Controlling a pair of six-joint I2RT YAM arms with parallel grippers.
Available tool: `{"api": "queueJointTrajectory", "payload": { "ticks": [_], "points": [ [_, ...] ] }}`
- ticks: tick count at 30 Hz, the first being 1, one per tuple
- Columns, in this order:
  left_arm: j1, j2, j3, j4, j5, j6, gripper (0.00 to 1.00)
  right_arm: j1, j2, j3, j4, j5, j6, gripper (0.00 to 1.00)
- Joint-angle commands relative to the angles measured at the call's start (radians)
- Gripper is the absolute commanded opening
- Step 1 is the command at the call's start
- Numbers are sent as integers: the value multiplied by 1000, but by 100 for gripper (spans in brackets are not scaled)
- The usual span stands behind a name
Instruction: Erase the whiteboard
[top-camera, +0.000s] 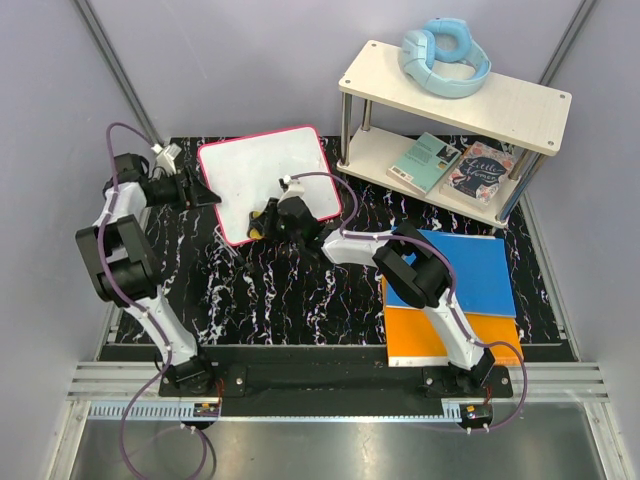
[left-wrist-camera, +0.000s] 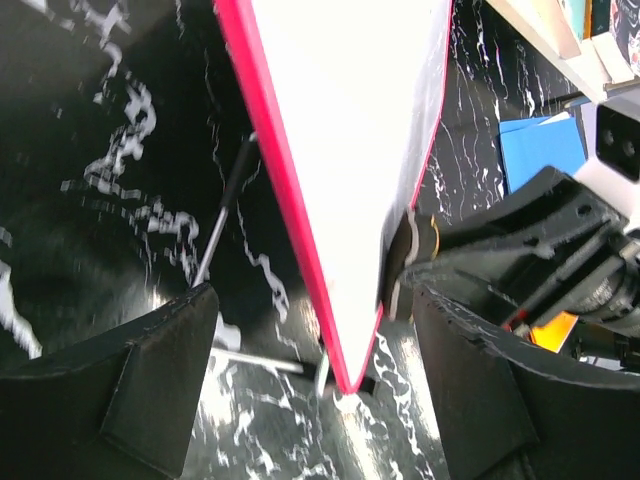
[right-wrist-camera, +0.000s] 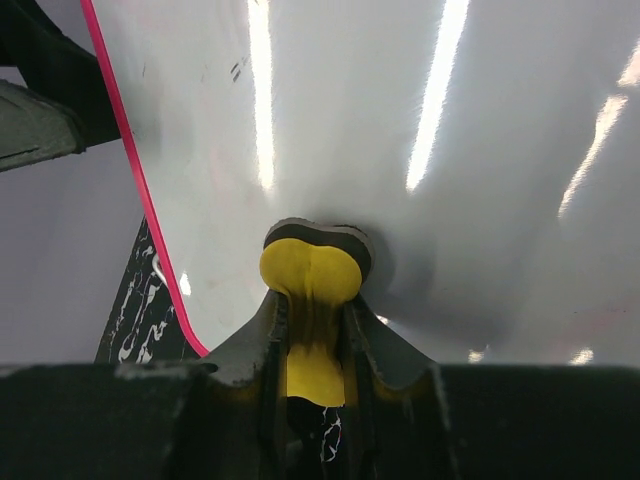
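The whiteboard (top-camera: 262, 172) stands tilted up on the back-left part of the black marbled mat (top-camera: 290, 300), its pink-red rim turned slightly off square to the table edge. Its surface looks almost clean; a few faint dark ticks near the rim show in the right wrist view, too small to read.

The left gripper (top-camera: 207, 192) sits at the board's left edge with its jaws spread wide. In its wrist view the rim runs between the two fingers (left-wrist-camera: 150, 390), and it seems to touch neither, though the angle makes that hard to judge.

The right gripper (top-camera: 262, 222) is clamped on a yellow eraser (right-wrist-camera: 310, 272), which is pressed against the board near its front edge.

To the right stand a two-tier shelf (top-camera: 520, 100) with blue headphones (top-camera: 445, 58) on top and books (top-camera: 425, 162) below. A blue sheet (top-camera: 480, 270) overlaps an orange sheet (top-camera: 410, 335) nearer the front.
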Motion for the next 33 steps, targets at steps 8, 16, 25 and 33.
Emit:
{"api": "queueJointTrajectory", "payload": {
  "ticks": [8,16,25,33],
  "points": [
    [-111,157,204,127,48,-114,68,13,23,-38,-176,-31,-26,0],
    [-125,163,247,143,68,-97,0,13,23,-48,-174,-37,-27,0],
    [-78,-29,-43,653,114,-430,0,13,-3,-97,-124,-40,-9,0],
    [-6,-148,-137,680,174,-464,0,13,-20,-127,-107,-40,4,0]
  ]
}}
